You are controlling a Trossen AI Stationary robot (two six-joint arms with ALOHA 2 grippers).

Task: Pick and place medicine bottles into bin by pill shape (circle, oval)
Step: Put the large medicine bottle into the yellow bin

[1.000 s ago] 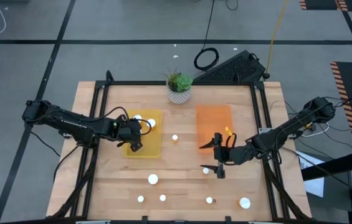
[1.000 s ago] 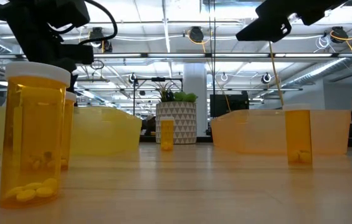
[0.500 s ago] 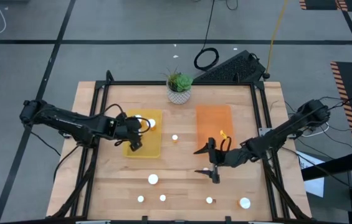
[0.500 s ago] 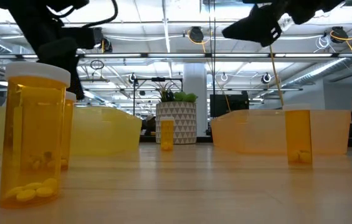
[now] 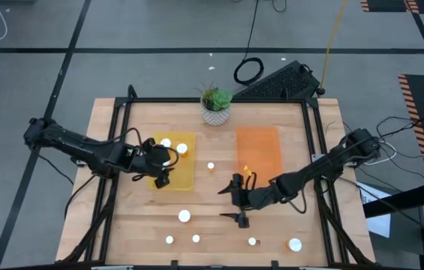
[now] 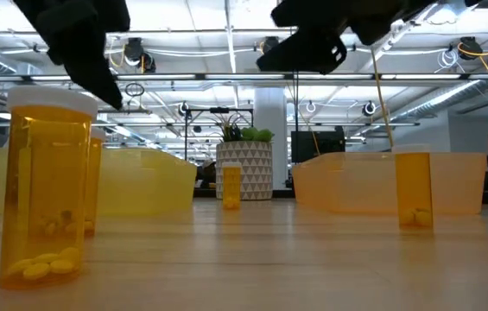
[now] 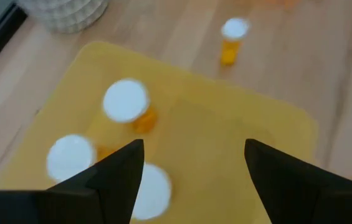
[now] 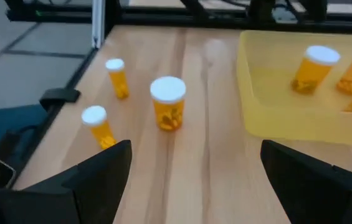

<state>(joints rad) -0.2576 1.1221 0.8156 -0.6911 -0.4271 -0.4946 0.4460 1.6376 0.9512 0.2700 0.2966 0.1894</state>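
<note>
The medicine bottles (image 5: 184,216) are light, stiff and smooth, best taken around the body under the cap. Several stand loose on the worktop (image 5: 219,225); three are in the yellow bin (image 5: 174,180). The right claw (image 5: 236,204), open and empty, has been moved leftwards. The left claw (image 5: 161,166), open, is held over the bin.

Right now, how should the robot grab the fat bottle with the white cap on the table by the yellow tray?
Probably from straight above, fingers closing around the white cap of the large bottle. It stands upright on the table, apart from the yellow tray, with room around it. The right gripper, open, is nearest.
</note>
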